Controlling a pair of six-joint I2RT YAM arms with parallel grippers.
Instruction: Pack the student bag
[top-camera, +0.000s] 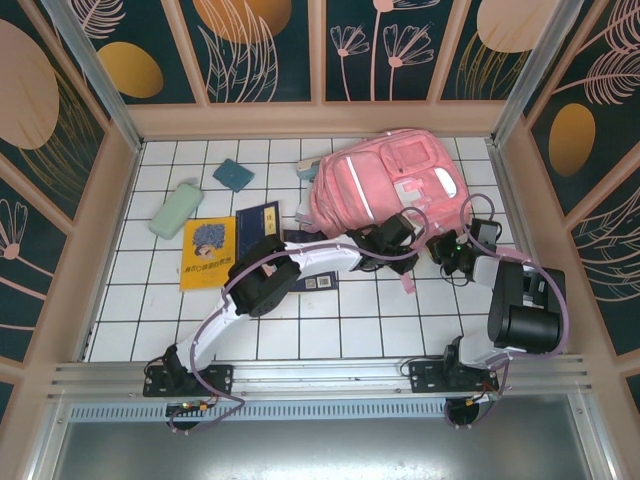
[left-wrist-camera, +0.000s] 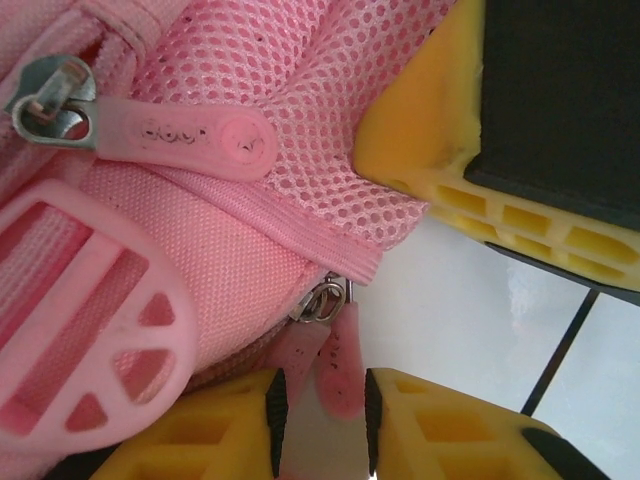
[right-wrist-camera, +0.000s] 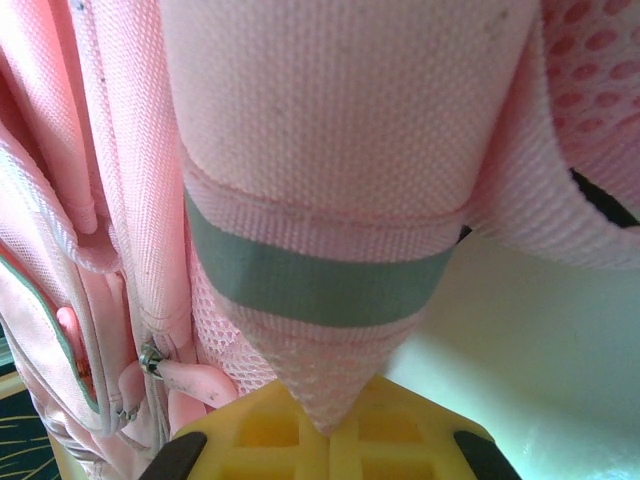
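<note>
At right, right gripper (right-wrist-camera: 325, 418) seemingly pinches student bag (top-camera: 372, 188)

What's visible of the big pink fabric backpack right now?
The large pink fabric backpack lies flat toward the back right of the white tiled table, front pockets up, pale reflective strip showing. It looks like woven cloth with mesh panels, a pink plastic buckle and metal zippers with rubbery pink pulls. One pull sits between the left jaws; the right jaws pinch a grey-banded strap end.
</note>
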